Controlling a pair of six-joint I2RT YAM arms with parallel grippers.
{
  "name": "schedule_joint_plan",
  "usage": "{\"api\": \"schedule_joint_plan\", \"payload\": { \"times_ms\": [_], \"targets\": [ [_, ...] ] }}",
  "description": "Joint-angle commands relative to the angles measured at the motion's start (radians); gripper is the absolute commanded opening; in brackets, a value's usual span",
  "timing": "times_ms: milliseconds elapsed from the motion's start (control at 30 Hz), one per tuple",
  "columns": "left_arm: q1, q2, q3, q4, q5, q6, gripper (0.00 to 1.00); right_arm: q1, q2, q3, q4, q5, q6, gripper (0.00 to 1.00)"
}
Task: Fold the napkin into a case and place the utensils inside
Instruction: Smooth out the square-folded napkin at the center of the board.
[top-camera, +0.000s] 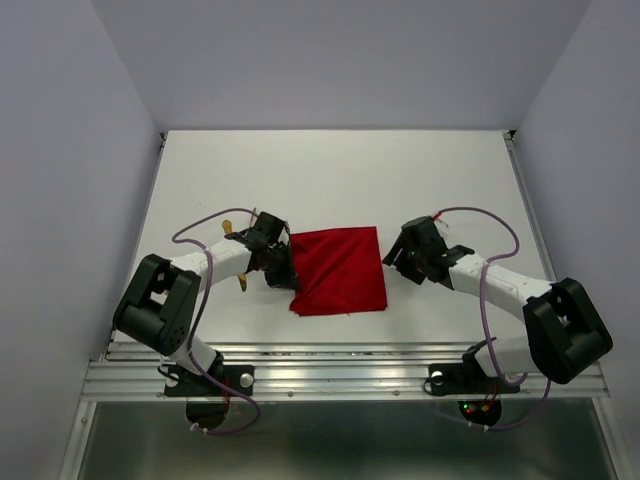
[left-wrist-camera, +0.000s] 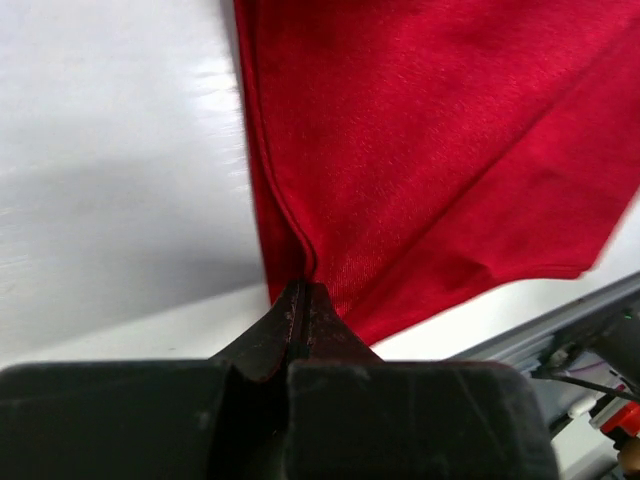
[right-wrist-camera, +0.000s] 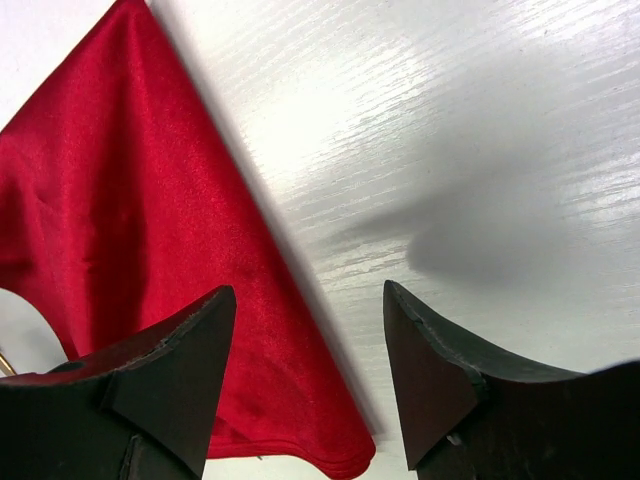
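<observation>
Nearest to the left wrist camera are the black fingers of the left gripper (left-wrist-camera: 303, 300), pressed together on a pinch of the napkin (left-wrist-camera: 430, 150) at its left edge, near the front corner. The cloth rises a little into the grip and makes a soft ridge there. Seen from above, the napkin lies in the middle of the white table (top-camera: 330, 170), between the two arms, in a shape close to a square.

The right gripper (right-wrist-camera: 307, 295) hangs at the right edge of the napkin with its fingers apart and nothing between them. One finger is over the red cloth, the other over bare table.

I judge the napkin to be light, soft and limp. It will sag, follow whichever gripper pulls it, and slide easily on the smooth table. A good place to take hold is a corner or the hemmed edge, with all layers in the pinch together, because a pinch in the middle would only lift a tent.

It has a fine weave with a slight shine, and at the left edge it seems to lie in two layers. The table is glossy white with a fine grain. The fingers are hard, dull black wedges. Small bits of gold metal, probably the utensils (top-camera: 241, 284), show beside the left arm (top-camera: 215, 262); I cannot tell knife from fork.
</observation>
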Motion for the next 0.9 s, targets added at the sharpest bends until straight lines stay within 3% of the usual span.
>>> {"api": "schedule_joint_plan", "payload": {
  "times_ms": [0, 267, 333, 367, 467, 567, 667, 700, 767, 800, 833, 867],
  "targets": [
    [-0.004, 0.002, -0.016, 0.049, -0.024, 0.007, 0.0, -0.004, -0.005, 0.033, -0.002, -0.006, -0.023, 0.66],
    [-0.004, -0.028, -0.016, 0.0, -0.099, 0.022, 0.03, -0.004, 0.007, 0.037, -0.001, -0.037, -0.043, 0.66],
    [-0.004, -0.043, -0.009, -0.03, -0.119, 0.023, 0.15, -0.004, 0.012, 0.043, -0.002, -0.054, -0.06, 0.69],
    [-0.004, -0.066, 0.005, -0.044, -0.125, 0.023, 0.31, -0.004, 0.016, 0.049, -0.002, -0.062, -0.067, 0.69],
    [-0.002, -0.112, 0.066, -0.106, -0.162, 0.033, 0.55, -0.004, 0.029, 0.089, -0.021, -0.098, -0.121, 0.7],
    [-0.004, -0.137, 0.158, -0.171, -0.221, 0.042, 0.59, 0.005, 0.039, 0.146, -0.056, -0.097, -0.159, 0.71],
    [0.001, -0.131, 0.214, -0.172, -0.241, 0.043, 0.59, 0.014, 0.059, 0.198, -0.056, -0.103, -0.198, 0.69],
    [0.004, -0.108, 0.24, -0.161, -0.24, 0.042, 0.54, 0.014, 0.073, 0.215, -0.039, -0.117, -0.218, 0.67],
    [0.002, -0.067, 0.272, -0.132, -0.232, 0.042, 0.37, 0.014, 0.11, 0.291, -0.047, -0.112, -0.271, 0.49],
    [0.002, -0.021, 0.304, -0.121, -0.228, 0.039, 0.3, 0.014, 0.157, 0.322, -0.059, -0.118, -0.288, 0.32],
    [0.002, 0.002, 0.321, -0.111, -0.222, 0.039, 0.23, 0.014, 0.183, 0.351, -0.065, -0.125, -0.304, 0.32],
    [0.004, 0.027, 0.336, -0.088, -0.219, 0.039, 0.16, 0.014, 0.208, 0.379, -0.068, -0.129, -0.326, 0.18]
  ]
}}
